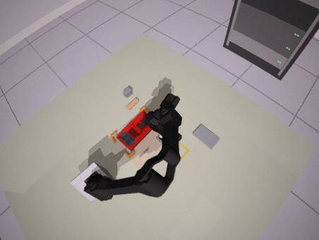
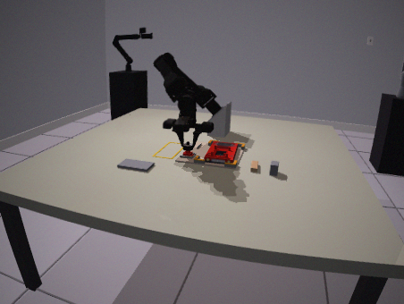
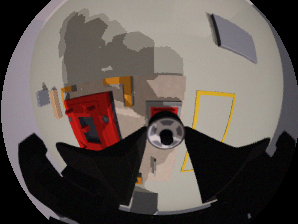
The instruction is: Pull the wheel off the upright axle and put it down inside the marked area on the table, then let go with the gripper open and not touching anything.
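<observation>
The wheel [image 3: 166, 131] [image 2: 188, 146], dark with a silver spoked hub, stands low over a small red base [image 2: 188, 154] [image 3: 164, 109]. My gripper [image 3: 165, 130] [image 2: 188, 147] is shut on the wheel, one finger on each side, from above. The axle is mostly hidden; only a dark centre shows in the hub, and I cannot tell how far up it the wheel sits. The marked area, a yellow outline [image 3: 216, 93] [image 2: 164, 157] [image 1: 188, 150], lies on the table beside the base. The arm hides part of it in the top view.
A red tray-like part [image 1: 142, 116] [image 2: 221, 152] [image 3: 110, 112] with orange corner pieces lies beside the wheel. A grey flat slab [image 1: 206, 136] [image 2: 136, 164] [image 3: 235, 37] lies past the outline. A tan block [image 1: 133, 104] [image 2: 254, 166] and a grey block [image 1: 128, 92] [image 2: 274, 168] lie beyond the red part.
</observation>
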